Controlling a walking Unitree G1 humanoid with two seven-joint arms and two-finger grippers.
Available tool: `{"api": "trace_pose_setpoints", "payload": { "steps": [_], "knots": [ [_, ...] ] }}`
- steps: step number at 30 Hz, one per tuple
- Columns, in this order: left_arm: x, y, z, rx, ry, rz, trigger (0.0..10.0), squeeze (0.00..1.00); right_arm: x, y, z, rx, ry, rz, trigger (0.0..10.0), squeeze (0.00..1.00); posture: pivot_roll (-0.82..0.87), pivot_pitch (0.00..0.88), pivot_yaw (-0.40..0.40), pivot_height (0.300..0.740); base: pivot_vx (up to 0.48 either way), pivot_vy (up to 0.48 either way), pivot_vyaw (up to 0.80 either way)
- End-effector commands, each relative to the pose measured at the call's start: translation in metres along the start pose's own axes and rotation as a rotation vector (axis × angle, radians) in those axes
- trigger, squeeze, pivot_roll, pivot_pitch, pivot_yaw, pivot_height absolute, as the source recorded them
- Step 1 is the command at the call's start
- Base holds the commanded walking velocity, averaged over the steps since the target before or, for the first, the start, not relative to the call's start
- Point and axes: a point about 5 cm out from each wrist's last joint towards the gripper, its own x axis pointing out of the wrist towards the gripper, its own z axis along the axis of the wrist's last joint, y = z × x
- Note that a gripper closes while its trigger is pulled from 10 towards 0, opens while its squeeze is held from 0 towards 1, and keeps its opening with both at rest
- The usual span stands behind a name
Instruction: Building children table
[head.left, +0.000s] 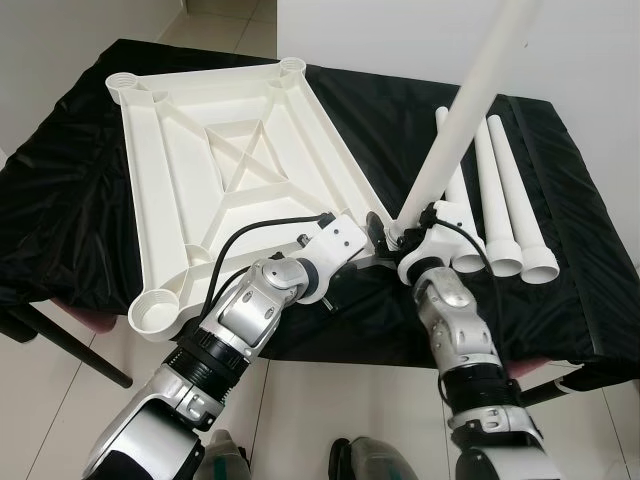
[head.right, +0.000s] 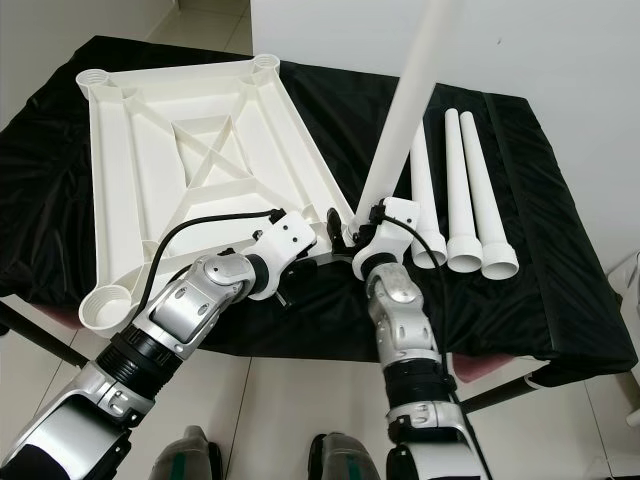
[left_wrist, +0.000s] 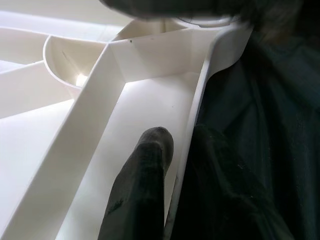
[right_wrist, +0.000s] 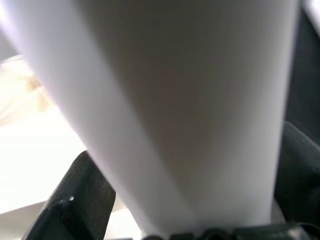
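white table leg (head.left: 470, 110) pinched in my right gripper (head.left: 405, 235); left gripper (left_wrist: 172, 190) pinches tabletop (head.left: 190, 160) rim at 5 o'clock corner.

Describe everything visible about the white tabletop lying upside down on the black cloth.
The tabletop is one white plastic moulding, underside up, lying flat on the black cloth. A raised rim frames it; inner ribs form a rectangle crossed by an X. Round leg sockets sit at the corners, three of them open. At the fourth, near-right corner, the right gripper holds a white table leg upright but tilted. The left gripper pinches the rim beside that corner, one finger either side.
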Motion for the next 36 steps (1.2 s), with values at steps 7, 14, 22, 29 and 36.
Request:
{"api": "trace_pose_setpoints", "payload": {
  "steps": [7, 14, 22, 29, 36],
  "knots": [
    [0.002, -0.006, 0.010, 0.032, -0.033, -0.050, 10.0, 0.00, 0.010, -0.023, 0.014, -0.077, 0.010, 0.136, 10.0, 0.00, -0.03, 0.005, -0.049, 0.740, 0.000, 0.000, 0.00],
    [0.003, -0.003, 0.012, 0.031, -0.038, -0.045, 10.0, 0.00, 0.015, -0.028, 0.015, -0.098, 0.041, 0.269, 10.0, 0.00, -0.03, 0.008, -0.050, 0.740, 0.000, 0.000, 0.00],
    [0.003, -0.003, 0.013, 0.032, -0.039, -0.047, 10.0, 0.00, 0.018, -0.032, 0.013, -0.102, 0.046, 0.309, 0.0, 0.00, -0.02, 0.007, -0.049, 0.740, 0.000, 0.000, 0.00],
    [0.003, -0.006, 0.011, 0.035, -0.035, -0.057, 10.0, 0.00, 0.018, -0.034, 0.013, -0.097, 0.028, 0.330, 0.0, 0.00, -0.03, 0.009, -0.044, 0.740, 0.000, 0.000, 0.00],
    [0.004, -0.009, 0.011, 0.035, -0.035, -0.067, 10.0, 0.00, 0.016, -0.036, 0.011, -0.088, 0.022, 0.290, 8.5, 0.00, -0.03, 0.011, -0.041, 0.740, 0.000, 0.000, 0.00]
  ]
}}
